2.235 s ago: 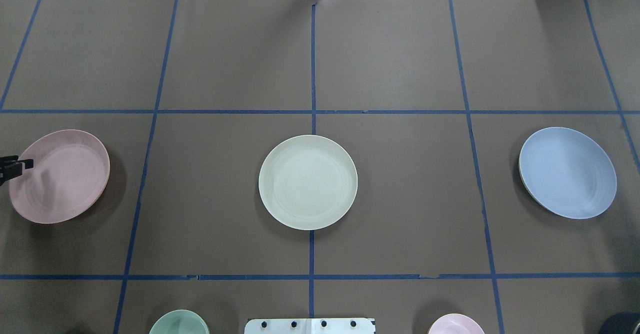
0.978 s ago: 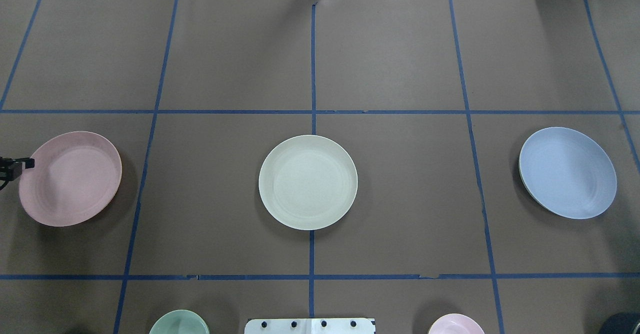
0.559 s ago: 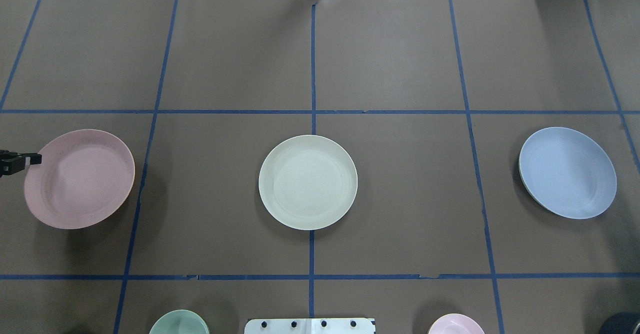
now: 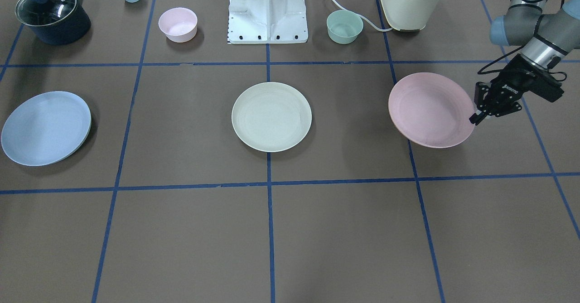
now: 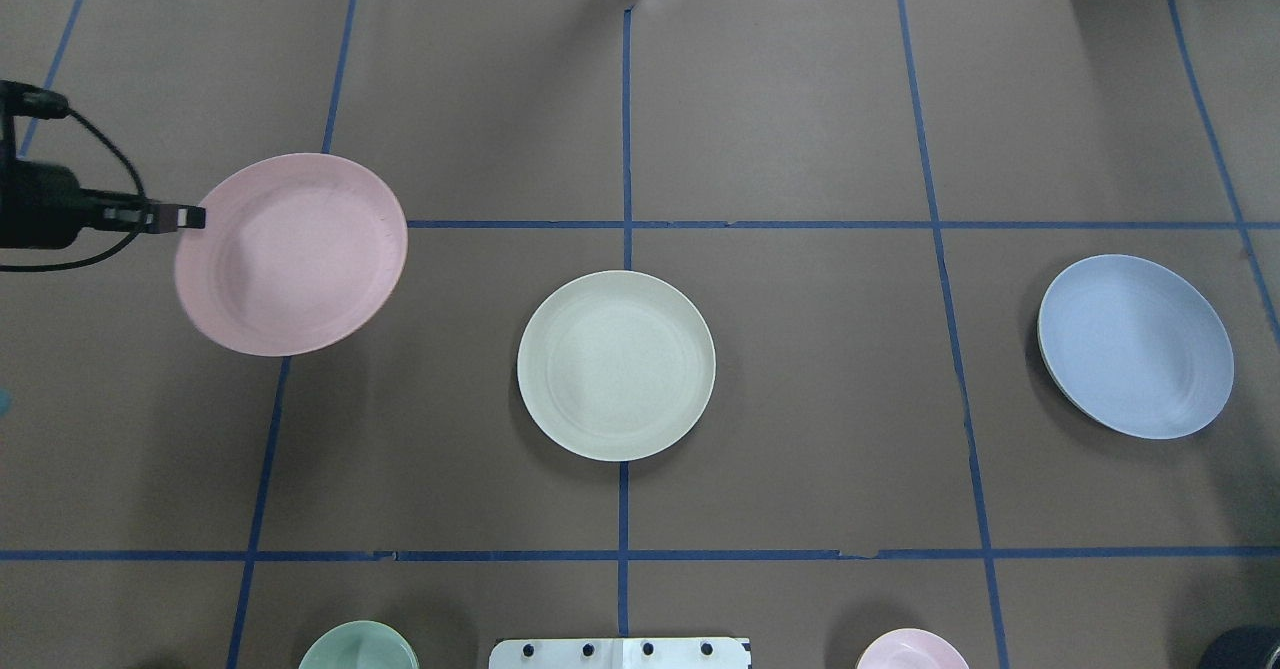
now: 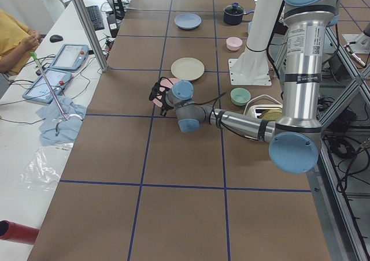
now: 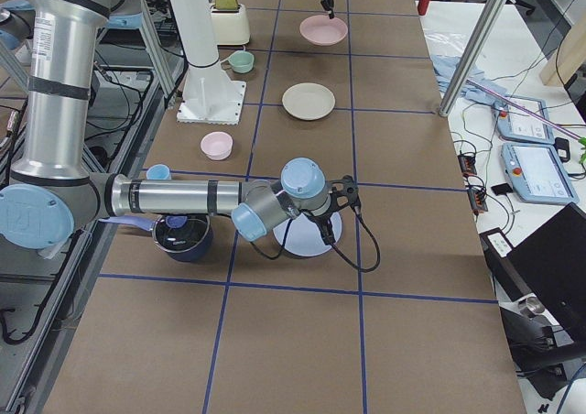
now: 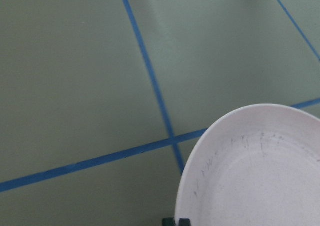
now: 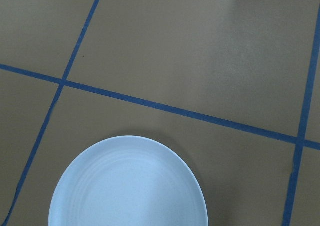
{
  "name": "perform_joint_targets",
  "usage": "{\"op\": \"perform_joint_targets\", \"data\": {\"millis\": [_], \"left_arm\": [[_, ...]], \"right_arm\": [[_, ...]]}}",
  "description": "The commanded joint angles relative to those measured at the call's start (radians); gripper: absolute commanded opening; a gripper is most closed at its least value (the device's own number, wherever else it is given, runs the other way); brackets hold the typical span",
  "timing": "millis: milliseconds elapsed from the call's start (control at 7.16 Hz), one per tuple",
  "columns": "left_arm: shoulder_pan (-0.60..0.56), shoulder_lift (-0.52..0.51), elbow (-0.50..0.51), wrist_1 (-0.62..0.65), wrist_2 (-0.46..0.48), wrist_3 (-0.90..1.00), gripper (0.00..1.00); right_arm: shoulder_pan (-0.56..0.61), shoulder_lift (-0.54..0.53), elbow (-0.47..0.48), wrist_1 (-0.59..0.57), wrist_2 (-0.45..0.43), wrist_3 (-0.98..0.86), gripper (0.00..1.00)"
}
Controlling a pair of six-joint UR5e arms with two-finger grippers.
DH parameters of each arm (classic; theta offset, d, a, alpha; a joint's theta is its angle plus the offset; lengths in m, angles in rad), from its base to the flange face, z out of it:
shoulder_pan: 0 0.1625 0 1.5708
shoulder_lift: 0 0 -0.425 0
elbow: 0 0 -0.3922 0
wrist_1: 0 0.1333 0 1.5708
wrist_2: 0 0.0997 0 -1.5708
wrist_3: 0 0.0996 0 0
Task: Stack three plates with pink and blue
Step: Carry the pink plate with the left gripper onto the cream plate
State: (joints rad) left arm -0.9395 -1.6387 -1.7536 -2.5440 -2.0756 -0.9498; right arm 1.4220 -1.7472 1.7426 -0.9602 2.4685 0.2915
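1. The left gripper [image 4: 474, 118] pinched the pink plate [image 4: 428, 110] by its rim between its fingers [image 5: 190, 217], tilted above the worktop [image 4: 181, 230], well apart from the cream plate [image 4: 271, 116].
2. The blue plate [image 4: 45, 127] lay below the right gripper [image 7: 325, 229]; its fingers were spread.
3. Such a one-edge hold risked the plate swinging or slipping.

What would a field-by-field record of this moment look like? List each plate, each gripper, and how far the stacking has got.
pink plate: held off the table by its rim, not over any other plate
left gripper: shut on the pink plate's rim
cream plate: flat on the table at the centre, nothing on it
blue plate: on the table on the robot's right side, nothing on it
right gripper: close by the blue plate; open
stack: none yet; all three plates lie apart
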Motion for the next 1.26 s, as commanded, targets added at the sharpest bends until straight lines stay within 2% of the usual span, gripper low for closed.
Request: {"op": "perform_joint_targets", "data": {"millis": [0, 140, 279, 419, 978, 1118], "left_arm": [[0.194, -0.18, -0.027, 0.152, 0.156, -0.194, 0.0], [0.303, -0.264, -0.011, 0.219, 0.255, -0.275, 0.0], [0.383, -0.317, 0.03, 0.235, 0.341, -0.326, 0.0], [0.418, -0.349, 0.072, 0.234, 0.383, -0.358, 0.0], [0.485, -0.351, 0.074, 0.231, 0.423, -0.357, 0.0], [0.49, -0.345, 0.075, 0.232, 0.425, -0.35, 0.58]], "right_arm": [[0.0, 0.0, 0.0, 0.0, 0.001, 0.0, 1.0], [0.0, 0.0, 0.0, 0.001, 0.003, 0.0, 1.0], [0.0, 0.0, 0.0, 0.001, 0.003, 0.0, 1.0], [0.0, 0.001, 0.0, 0.001, 0.0, 0.0, 1.0], [0.0, 0.002, 0.0, 0.001, 0.0, 0.0, 1.0], [0.0, 0.002, 0.0, 0.0, 0.0, 0.0, 1.0]]}}
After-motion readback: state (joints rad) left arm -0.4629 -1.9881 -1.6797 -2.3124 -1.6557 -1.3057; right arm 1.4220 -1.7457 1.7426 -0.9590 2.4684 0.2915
